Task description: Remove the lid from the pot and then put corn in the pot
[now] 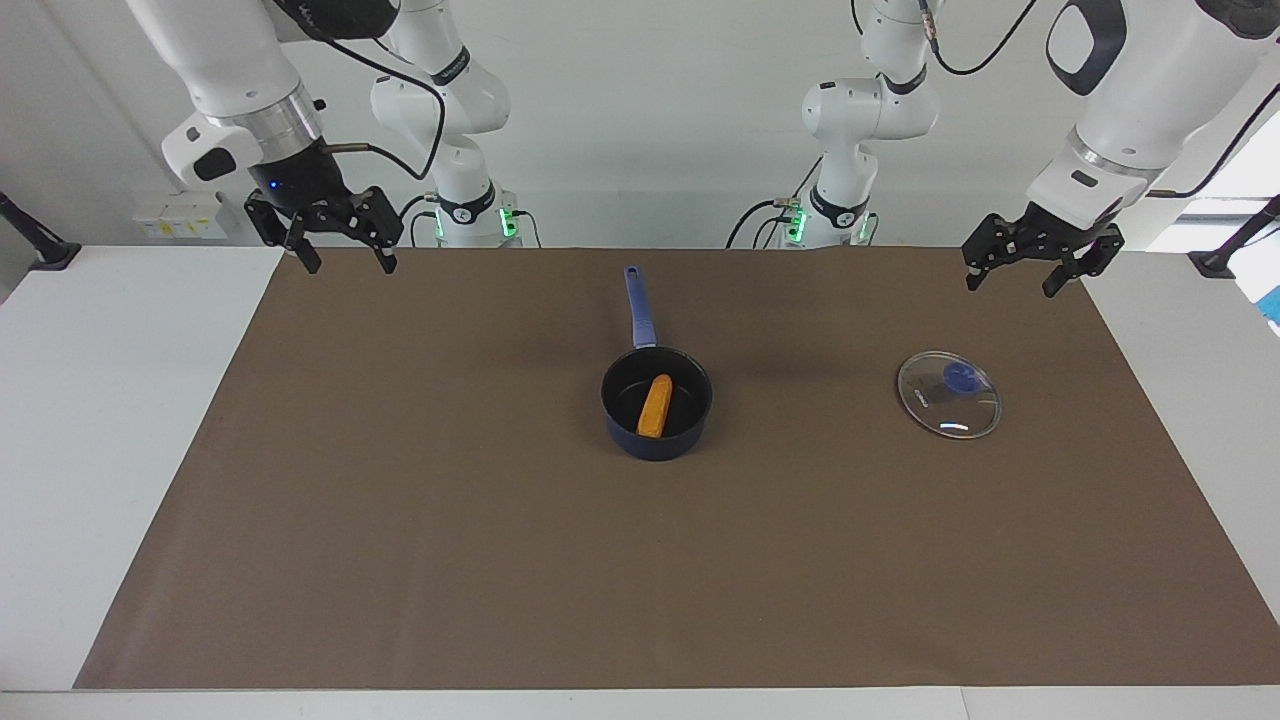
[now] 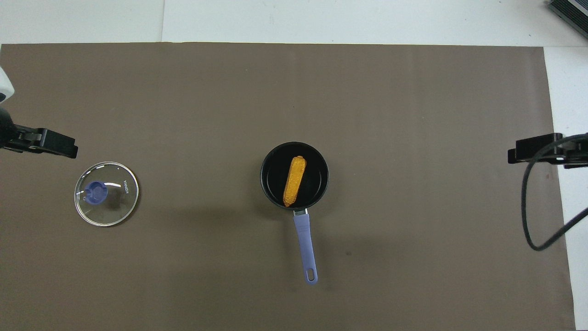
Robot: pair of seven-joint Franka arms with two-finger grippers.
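Note:
The dark blue pot (image 1: pixel 656 402) stands at the middle of the brown mat, its handle (image 1: pixel 638 306) pointing toward the robots; it also shows in the overhead view (image 2: pixel 294 175). The orange-yellow corn (image 1: pixel 655 406) lies inside the pot (image 2: pixel 294 180). The glass lid (image 1: pixel 948 394) (image 2: pixel 106 193) with its blue knob lies flat on the mat toward the left arm's end. My left gripper (image 1: pixel 1040 260) is open and empty, raised above the mat's edge at that end. My right gripper (image 1: pixel 338 240) is open and empty, raised over the mat's edge at the right arm's end.
The brown mat (image 1: pixel 500 520) covers most of the white table (image 1: pixel 100 400). A black cable (image 2: pixel 535 216) hangs from the right arm at the mat's edge. A dark object (image 2: pixel 569 11) sits at the table's corner farthest from the robots.

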